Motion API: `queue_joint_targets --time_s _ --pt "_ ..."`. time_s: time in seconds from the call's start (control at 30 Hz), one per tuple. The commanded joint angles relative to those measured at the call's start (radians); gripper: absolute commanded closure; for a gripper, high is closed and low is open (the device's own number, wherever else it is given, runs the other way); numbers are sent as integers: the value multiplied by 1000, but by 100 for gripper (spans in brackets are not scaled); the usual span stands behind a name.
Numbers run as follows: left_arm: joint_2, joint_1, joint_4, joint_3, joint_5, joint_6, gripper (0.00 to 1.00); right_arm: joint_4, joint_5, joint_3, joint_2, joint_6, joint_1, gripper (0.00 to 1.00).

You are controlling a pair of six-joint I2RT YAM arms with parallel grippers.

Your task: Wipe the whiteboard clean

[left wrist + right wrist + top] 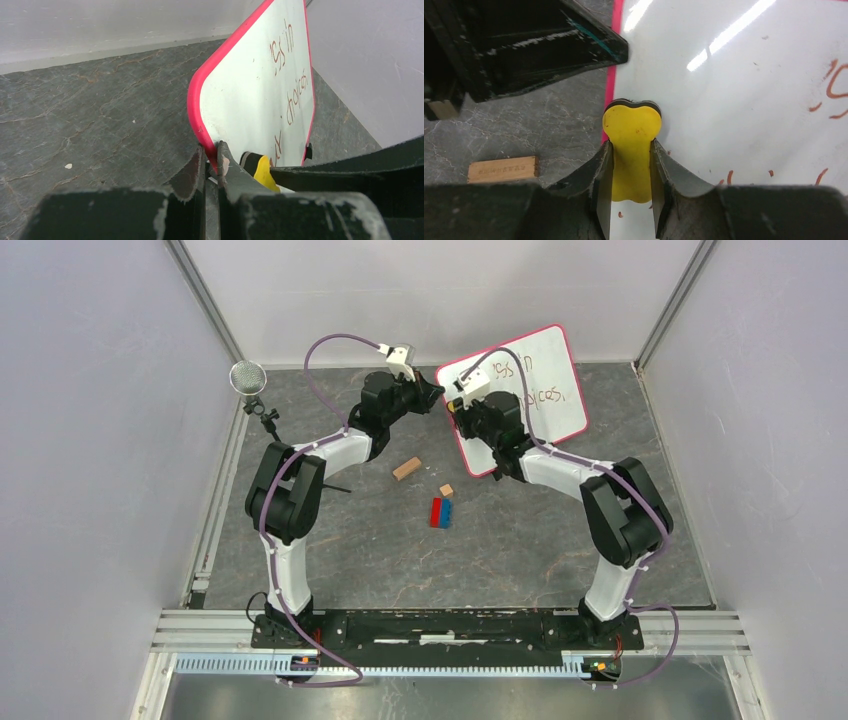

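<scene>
Top external view: the rectangular, red-pink-framed whiteboard (530, 390) stands tilted on the grey stone-pattern table (350, 550), at 1 o'clock from its centre. The left gripper (432, 396) meets the board's 9 o'clock edge. The right gripper (463, 412) is over the board's near-left area. A light rectangular wooden block (406, 469) lies at 8 o'clock from the board.

Left wrist view: the left gripper is clenched on the red-pink frame. Red-brown handwriting reads "choices"; the other words are illegible.

Right wrist view: the right gripper grasps a yellow plastic eraser (631, 122), with its dark pad against the white surface.
</scene>
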Motion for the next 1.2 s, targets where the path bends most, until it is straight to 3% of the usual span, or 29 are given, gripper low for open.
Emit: queue_joint_targets --time_s 0.0,0.27,0.73,0.87,1.17 --pt "-30 -32 3 -6 60 94 98 26 62 -82 15 114 -93 100" --pt "-35 -32 -25 -2 54 126 98 41 81 -138 19 118 -205 100" --pt "-34 -31 -34 2 67 134 98 44 75 -172 32 181 -289 100" --pt "-38 -31 -28 -2 67 129 98 62 54 -175 25 146 -247 100" --pt "-38 -38 -5 -14 45 94 98 37 70 -96 73 34 2 100"
